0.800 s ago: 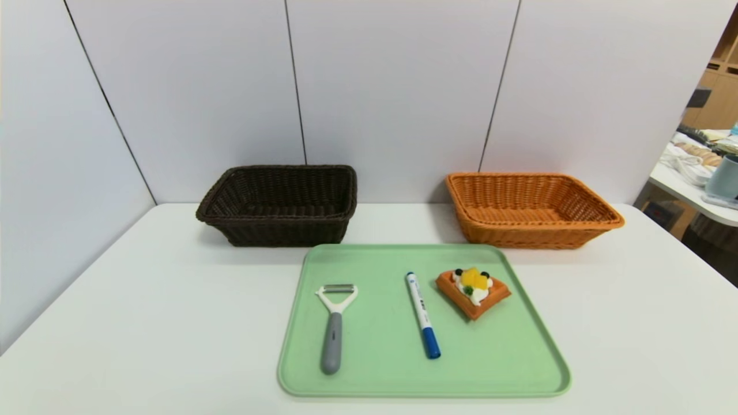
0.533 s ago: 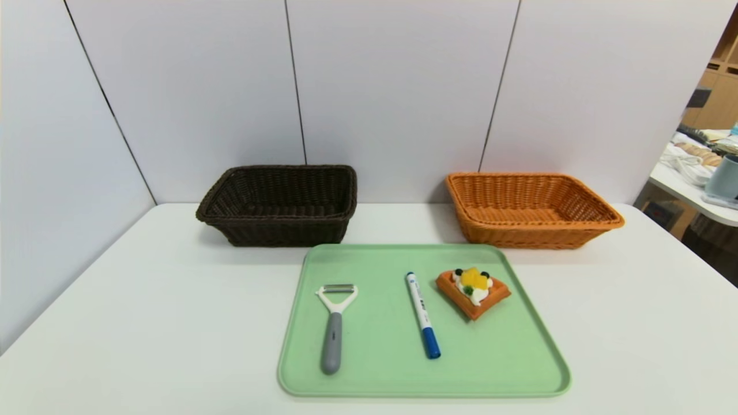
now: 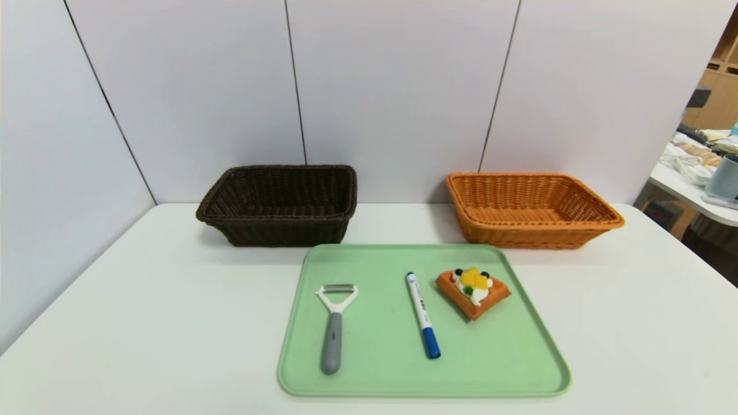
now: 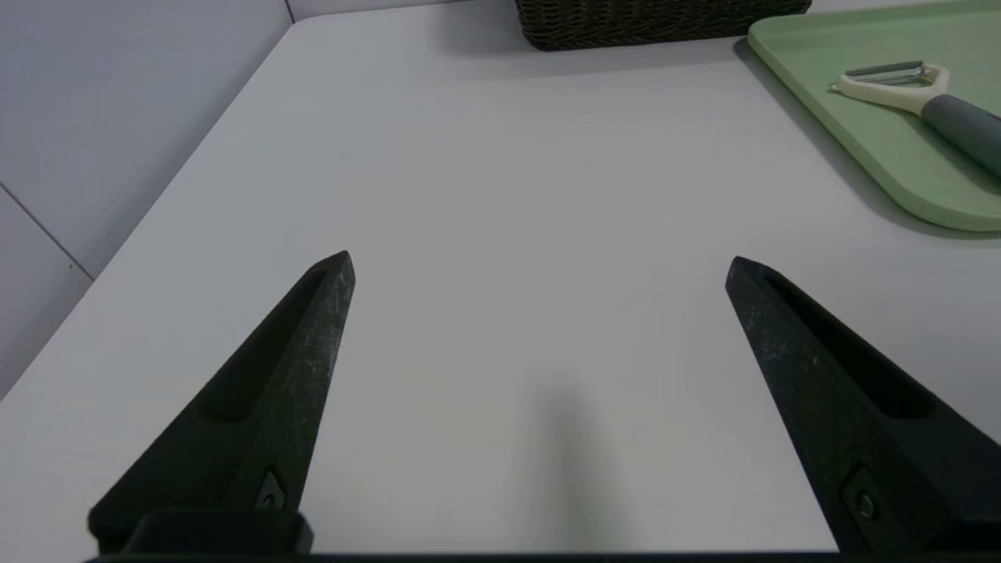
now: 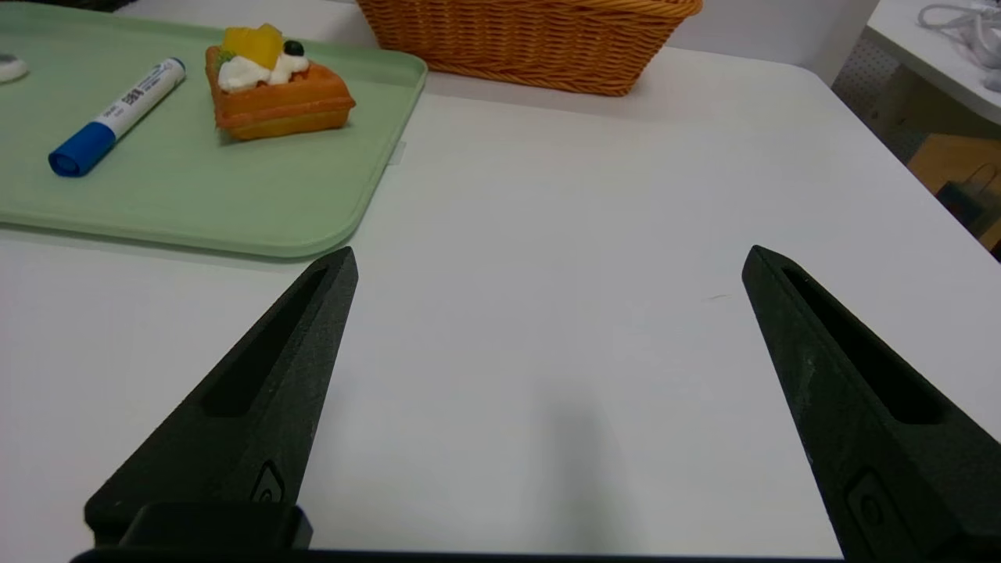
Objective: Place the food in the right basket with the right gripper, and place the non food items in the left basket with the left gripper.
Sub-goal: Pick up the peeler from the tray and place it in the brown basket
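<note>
On the green tray (image 3: 507, 369) lie a white peeler with a grey handle (image 3: 333, 331), a white marker with a blue cap (image 3: 422, 316) and the waffle toy (image 3: 473, 292). The dark brown basket (image 3: 279, 204) stands behind the tray to the left, the orange basket (image 3: 527, 208) behind it to the right. Neither arm shows in the head view. My left gripper (image 4: 539, 262) hangs open over bare table left of the tray, with the peeler (image 4: 923, 98) ahead of it. My right gripper (image 5: 547, 258) is open over bare table right of the tray, the waffle (image 5: 274, 86) and marker (image 5: 117, 117) ahead.
White wall panels close off the table's back and left side. A second table with clutter (image 3: 700, 167) stands off to the right beyond the table edge. White tabletop (image 3: 144, 323) stretches on both sides of the tray.
</note>
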